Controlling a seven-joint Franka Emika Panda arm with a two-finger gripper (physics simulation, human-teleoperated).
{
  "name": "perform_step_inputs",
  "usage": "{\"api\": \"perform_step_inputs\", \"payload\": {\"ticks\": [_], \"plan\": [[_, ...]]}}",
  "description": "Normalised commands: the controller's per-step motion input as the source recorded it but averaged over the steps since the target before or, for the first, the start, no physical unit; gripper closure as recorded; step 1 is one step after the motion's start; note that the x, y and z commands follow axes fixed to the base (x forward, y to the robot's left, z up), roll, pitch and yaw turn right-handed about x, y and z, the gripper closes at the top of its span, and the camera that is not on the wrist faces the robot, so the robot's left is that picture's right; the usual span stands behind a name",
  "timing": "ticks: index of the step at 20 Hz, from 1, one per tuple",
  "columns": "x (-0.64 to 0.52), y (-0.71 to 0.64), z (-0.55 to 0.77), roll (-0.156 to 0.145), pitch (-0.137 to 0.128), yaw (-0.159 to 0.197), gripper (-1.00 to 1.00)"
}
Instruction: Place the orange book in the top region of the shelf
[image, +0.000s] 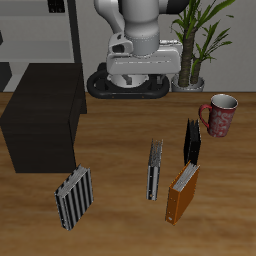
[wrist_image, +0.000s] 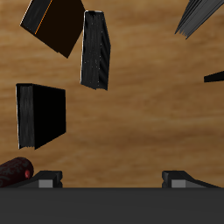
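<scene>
The orange book (image: 182, 190) stands near the table's front edge, thin, with a pale page edge; it also shows in the wrist view (wrist_image: 54, 22). The shelf (image: 42, 125) is a low matte black box at the table's side, far from the book. My gripper (image: 138, 72) hangs high near the robot's base, well behind the books and apart from them. In the wrist view the gripper (wrist_image: 114, 180) is open and empty, with both fingertips (wrist_image: 48, 178) set wide apart.
A black book (image: 191, 141) stands just behind the orange one. Two grey-and-white striped books (image: 155, 168) (image: 73, 197) stand between it and the shelf. A red mug (image: 219, 114) and a potted plant (image: 200, 45) are farther back. A pale grey rack (image: 40, 30) stands behind the shelf.
</scene>
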Motion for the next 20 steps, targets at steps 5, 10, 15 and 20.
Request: {"api": "perform_step_inputs", "payload": {"ticks": [5,10,15,20], "plan": [[0.18,0.23,-0.03,-0.019,0.024,0.028,-1.0],[0.15,0.24,0.03,-0.013,-0.017,0.037,-1.0],[0.22,0.2,0.02,-0.047,-0.019,0.031,-1.0],[0.41,0.21,0.01,-0.064,-0.009,0.014,-1.0]]}}
